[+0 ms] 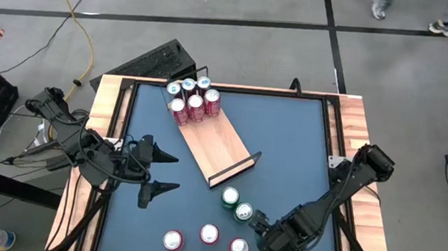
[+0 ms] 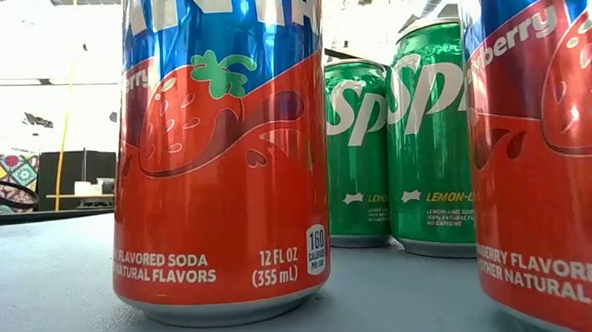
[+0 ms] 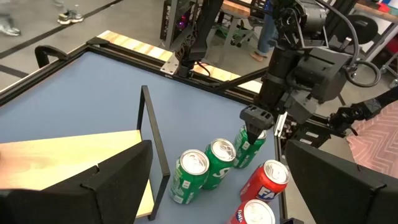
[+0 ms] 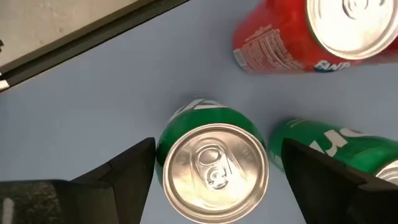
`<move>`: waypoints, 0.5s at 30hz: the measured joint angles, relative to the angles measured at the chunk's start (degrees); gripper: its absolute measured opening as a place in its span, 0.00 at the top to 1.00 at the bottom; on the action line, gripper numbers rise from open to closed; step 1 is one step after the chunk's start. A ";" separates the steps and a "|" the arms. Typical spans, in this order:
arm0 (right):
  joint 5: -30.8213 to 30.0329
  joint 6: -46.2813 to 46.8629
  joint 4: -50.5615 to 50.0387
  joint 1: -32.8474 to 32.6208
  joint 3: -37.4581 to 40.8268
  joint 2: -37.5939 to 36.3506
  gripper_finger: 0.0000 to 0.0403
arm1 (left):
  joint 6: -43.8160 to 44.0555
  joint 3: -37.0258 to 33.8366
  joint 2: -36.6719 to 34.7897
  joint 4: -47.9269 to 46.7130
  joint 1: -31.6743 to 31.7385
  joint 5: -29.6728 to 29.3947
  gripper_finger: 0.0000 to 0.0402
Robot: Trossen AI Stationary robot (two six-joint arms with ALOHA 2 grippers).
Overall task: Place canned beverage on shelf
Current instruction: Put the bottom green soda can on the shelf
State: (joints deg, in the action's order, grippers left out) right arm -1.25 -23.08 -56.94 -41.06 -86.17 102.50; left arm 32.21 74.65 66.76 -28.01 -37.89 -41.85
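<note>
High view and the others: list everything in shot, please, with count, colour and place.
table: one, blue top with light-wood edging, fills the middle.
shelf: one, light-wood board with black end rails, lying diagonally mid-table.
cans on shelf: six, three clearly red and the rest unclear, bunched at its far end.
green cans: three, on the table just off the shelf's near end.
red cans: three, in a row along the near edge.
left end effector: one, dark, open, at the table's left side.
right end effector: one, dark, open, fingers either side of a green can.
</note>
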 joint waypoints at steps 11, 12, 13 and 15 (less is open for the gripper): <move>2.88 4.05 1.36 0.33 1.53 -0.07 0.20 | -0.53 0.00 0.00 0.02 -0.02 -0.20 0.12; 2.86 4.88 2.10 0.34 2.39 -0.13 0.20 | -0.72 0.00 0.00 0.02 -0.02 -0.22 0.12; 2.86 5.61 2.68 0.37 3.17 -0.17 0.20 | -0.74 0.00 0.00 0.02 0.00 -0.22 0.12; 2.86 6.11 2.99 0.39 4.02 -0.17 0.21 | -0.88 0.00 0.00 0.02 -0.01 -0.22 0.12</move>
State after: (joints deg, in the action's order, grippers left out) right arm 1.61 -16.97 -53.95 -40.66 -82.15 102.32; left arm 31.33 74.65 66.76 -27.99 -37.90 -42.06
